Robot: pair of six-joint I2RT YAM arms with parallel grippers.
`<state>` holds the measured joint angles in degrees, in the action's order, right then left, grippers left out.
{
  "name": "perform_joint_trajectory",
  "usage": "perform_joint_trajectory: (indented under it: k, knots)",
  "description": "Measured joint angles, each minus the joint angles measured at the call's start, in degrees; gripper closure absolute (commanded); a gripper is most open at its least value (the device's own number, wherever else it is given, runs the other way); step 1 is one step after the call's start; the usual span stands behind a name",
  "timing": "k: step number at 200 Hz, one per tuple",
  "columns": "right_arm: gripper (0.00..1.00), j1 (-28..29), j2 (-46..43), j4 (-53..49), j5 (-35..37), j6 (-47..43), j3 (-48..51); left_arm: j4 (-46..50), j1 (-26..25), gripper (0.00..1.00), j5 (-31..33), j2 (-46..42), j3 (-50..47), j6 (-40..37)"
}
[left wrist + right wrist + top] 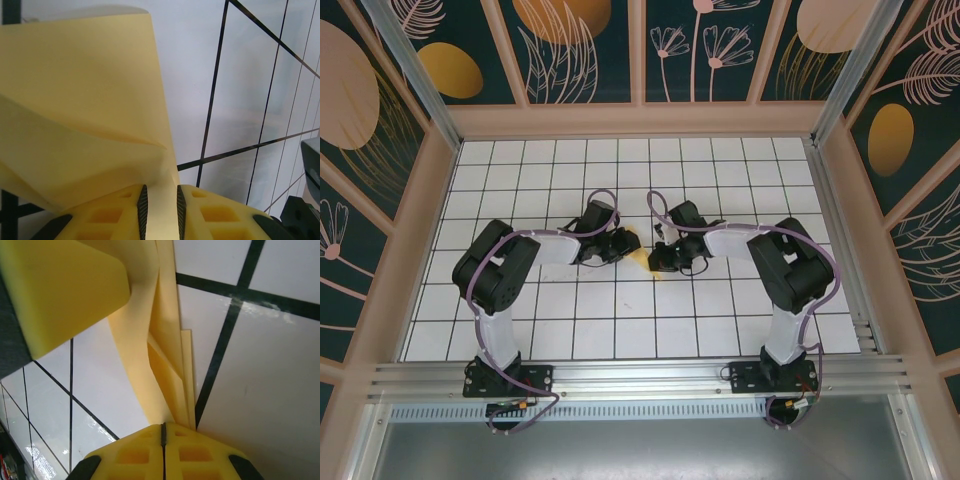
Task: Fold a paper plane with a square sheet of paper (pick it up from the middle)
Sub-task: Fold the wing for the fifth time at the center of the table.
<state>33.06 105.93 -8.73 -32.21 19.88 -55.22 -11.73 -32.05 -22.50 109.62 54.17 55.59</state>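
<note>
Two end effectors meet at mid tabletop [620, 330]. Left end effector [160, 200] is part open around the square sheet of paper [75, 100], with the pads either side of a layer and a narrow gap between them. Right end effector [163, 432] is pinched tight on the paper, creased layers fanning out from the tips. Top view: sheet mostly hidden under both, only a yellow sliver shows. Outline cut off in both wrist views, fold count unclear.
</note>
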Motion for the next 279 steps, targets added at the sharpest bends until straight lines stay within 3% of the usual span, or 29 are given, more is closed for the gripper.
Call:
perform_joint_trajectory:
  k: [46,72,108,206,279]
  knots:
    - [0.95,-0.7,0.0,2.7,-1.3,0.4,1.5,-0.6,-0.1,0.67,0.7,-1.1,0.0,-3.1]
    - [0.96,-1.0,0.0,3.4,-2.0,1.2,1.9,-6.6,0.1,0.67,-0.6,-4.7,-3.8,-2.8]
    - [0.96,-1.0,0.0,3.5,-2.2,2.1,1.9,-14.7,0.0,0.70,-3.6,-6.6,-9.5,-1.1]
    - [0.99,-2.2,0.8,2.8,-3.8,4.7,1.4,-18.3,-2.9,0.89,-5.6,-3.6,-11.1,-0.2]
    - [1.00,-2.3,1.1,2.6,-4.1,4.7,1.2,-17.7,-2.9,0.86,-5.3,-1.4,-10.8,0.6]
